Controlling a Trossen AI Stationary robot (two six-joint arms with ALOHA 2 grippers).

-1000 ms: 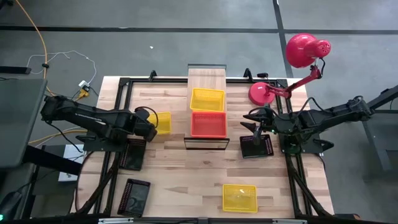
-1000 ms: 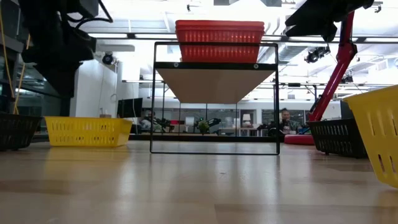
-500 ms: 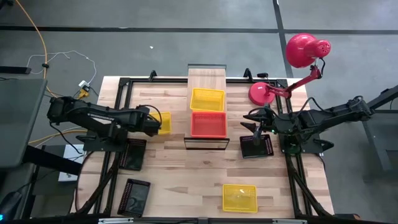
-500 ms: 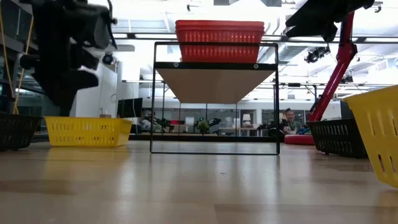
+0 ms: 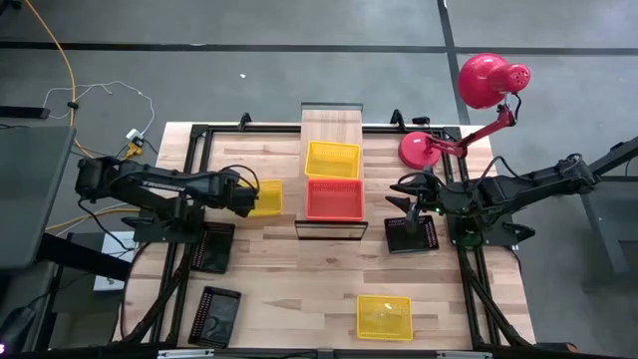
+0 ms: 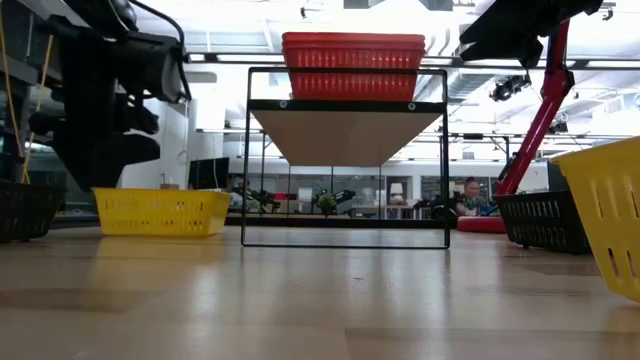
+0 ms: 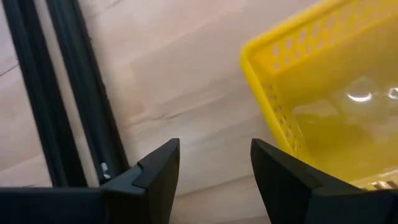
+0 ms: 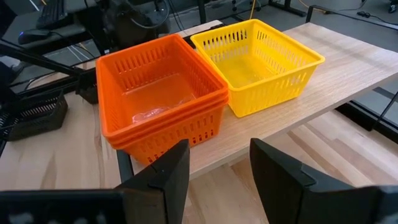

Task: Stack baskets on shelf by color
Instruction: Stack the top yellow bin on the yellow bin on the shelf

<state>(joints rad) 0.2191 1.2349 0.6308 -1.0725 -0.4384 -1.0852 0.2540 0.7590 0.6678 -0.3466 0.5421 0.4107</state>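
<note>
Looking at the table [image 5: 329, 269]: it carries the shelf [image 5: 331, 130] in the middle, with an orange stack [image 5: 334, 199] at its near end and one yellow basket [image 5: 332, 160] just behind it; the far end of the plank is bare.
Shelf from the right wrist view: the orange stack [image 8: 161, 112] shows as nested baskets, touching the yellow one [image 8: 258, 59]; the high view does not show the nesting.
Loose yellow basket [image 5: 265, 196]: on the table, left of the shelf, its long side running toward the shelf.
Left gripper [image 5: 245, 198]: at the basket's outer end, nearer to it than the other arm is; the basket lies between this gripper and the shelf.
Left wrist view: the fingers [image 7: 158, 168] are spread and released, holding nothing, with the basket rim [image 7: 273, 106] just beside one finger; I cannot tell if they touch.
Right gripper [image 5: 403, 194]: waits right of the shelf over a black basket [image 5: 411, 234], jaws apart and empty.
Other baskets: a yellow one [image 5: 384, 316] at the near edge, two black ones [image 5: 215, 314] at the left.
</note>
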